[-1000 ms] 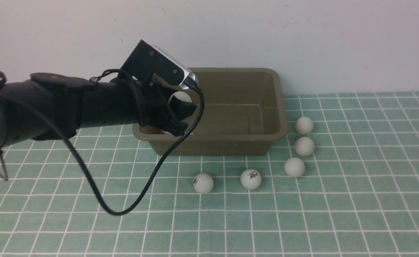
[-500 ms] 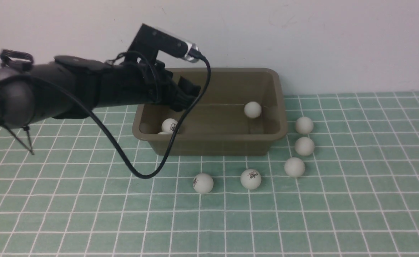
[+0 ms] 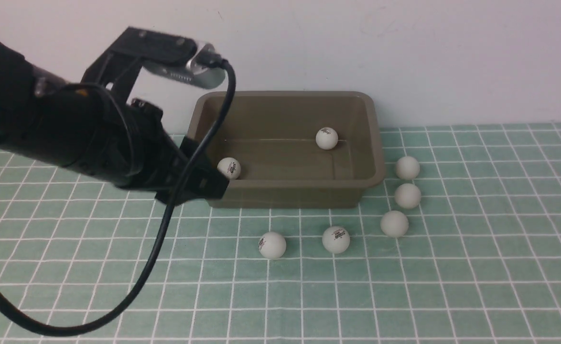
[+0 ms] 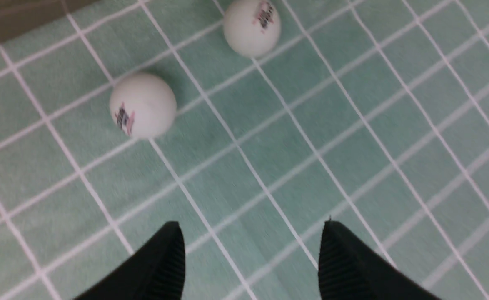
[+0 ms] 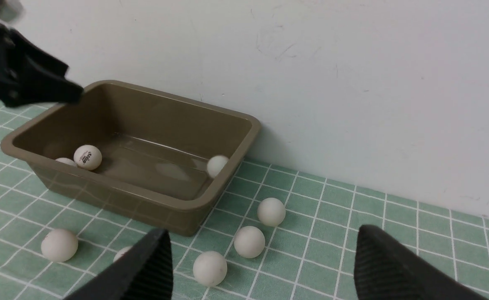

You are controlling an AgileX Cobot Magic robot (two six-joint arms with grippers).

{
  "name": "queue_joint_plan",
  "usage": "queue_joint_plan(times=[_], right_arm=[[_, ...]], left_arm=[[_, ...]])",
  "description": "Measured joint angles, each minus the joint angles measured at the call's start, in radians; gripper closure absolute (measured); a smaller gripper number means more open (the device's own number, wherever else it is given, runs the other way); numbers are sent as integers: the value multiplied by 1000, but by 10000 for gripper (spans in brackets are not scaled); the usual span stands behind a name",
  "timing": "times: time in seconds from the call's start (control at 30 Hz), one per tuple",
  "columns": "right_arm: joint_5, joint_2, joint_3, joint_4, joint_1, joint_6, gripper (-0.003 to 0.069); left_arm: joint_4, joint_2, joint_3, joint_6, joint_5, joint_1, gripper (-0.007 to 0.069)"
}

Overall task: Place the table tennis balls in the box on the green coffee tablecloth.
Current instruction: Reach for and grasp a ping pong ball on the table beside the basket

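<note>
The olive-brown box (image 3: 371, 143) stands on the green coffee tablecloth (image 3: 404, 286) by the wall. Inside lie table tennis balls: one at the left end (image 3: 229, 168), one near the far right (image 3: 327, 138), and a third (image 5: 64, 161) half hidden behind the near wall. Several more lie on the cloth, two in front (image 3: 272, 245) (image 3: 336, 239) and three beside the box's right end (image 3: 394, 223) (image 3: 407, 196) (image 3: 407, 167). My left gripper (image 3: 204, 184) (image 4: 251, 225) is open and empty at the box's near left corner, above the cloth. My right gripper (image 5: 262, 231) is open and empty, out of the front view.
A pale wall (image 3: 404, 57) runs right behind the box. The left arm's black cable (image 3: 156, 258) loops down over the cloth at the front left. In the left wrist view the two front balls (image 4: 143, 105) (image 4: 251, 27) lie ahead of the fingers.
The left gripper let a ball go over the box, and it rolled to the far right inside. The arm then drew back to the box's near left corner, jaws narrower.
</note>
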Motion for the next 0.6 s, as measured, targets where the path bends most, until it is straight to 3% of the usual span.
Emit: queue_joint_plan(times=[0.2, 0.47, 0.6], right_arm=[[0, 0, 0, 0, 0, 0, 127], [10, 0, 0, 0, 0, 0, 127], [23, 0, 0, 0, 0, 0, 127]], left_arm=[[-8, 210, -4, 59, -221, -18, 227], [-18, 386, -86, 102, -335, -19, 118], [-19, 405, -90, 102, -389, -19, 113]])
